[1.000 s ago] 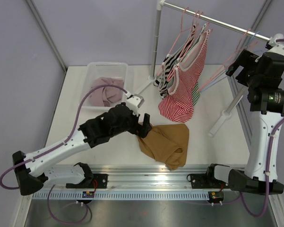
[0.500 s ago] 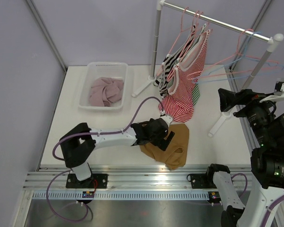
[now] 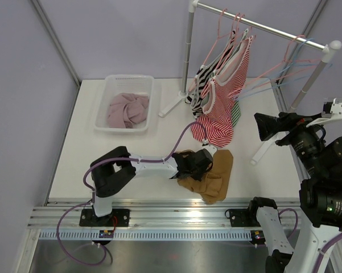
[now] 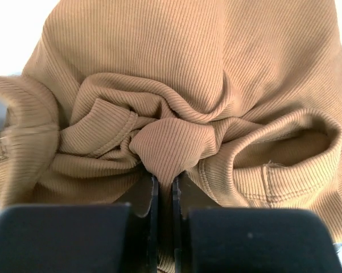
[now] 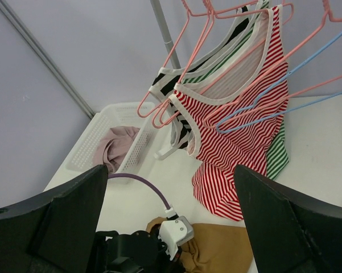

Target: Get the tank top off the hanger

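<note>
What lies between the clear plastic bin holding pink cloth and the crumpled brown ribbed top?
Mostly bare white table, crossed by the left arm's purple cable, in the top view.

A clear plastic bin (image 3: 130, 78) stands on the white counter (image 3: 79, 153). A crumpled pink garment (image 3: 127, 110) lies inside the bin. A metal rail (image 3: 176, 209) runs well in front of the bin, along the counter's near edge.

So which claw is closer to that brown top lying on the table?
Left. The left gripper is pinched shut on a fold of the brown top. The right gripper hangs open, well off to the top's right, not touching it.
</note>
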